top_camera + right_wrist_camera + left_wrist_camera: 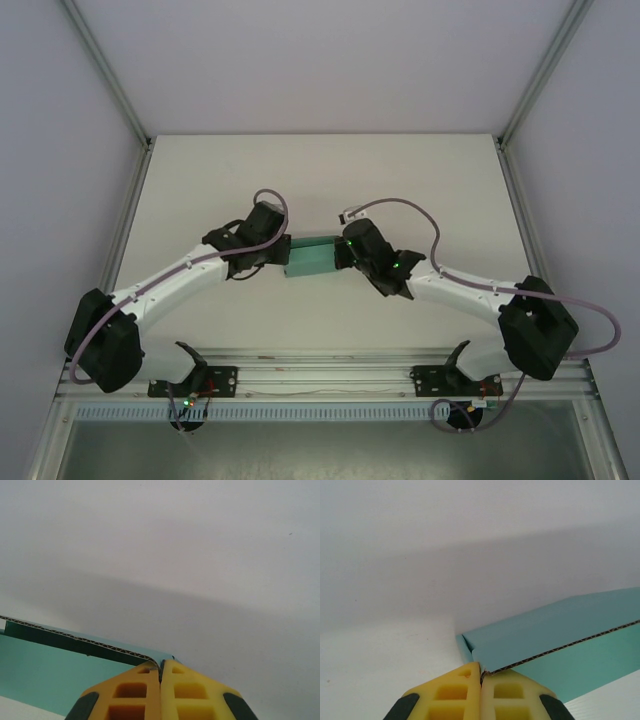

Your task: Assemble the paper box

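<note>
Right, my left claw (480,672) is pinched shut on the paper box (312,258) at its 9 o'clock corner, right claw (160,667) likewise at 3 o'clock, over the middle of the counter (320,170). Light, bendy card, I judge: grip edges near folds.

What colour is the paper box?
Teal-green. The paper box shows best in the left wrist view.

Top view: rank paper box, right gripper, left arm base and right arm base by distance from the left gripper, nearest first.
1. paper box: centre of table, its left end pinched in the left gripper.
2. right gripper: clamped on the box's opposite, right end.
3. left arm base: near edge, left side.
4. right arm base: near edge, right side, clearly farthest.
</note>
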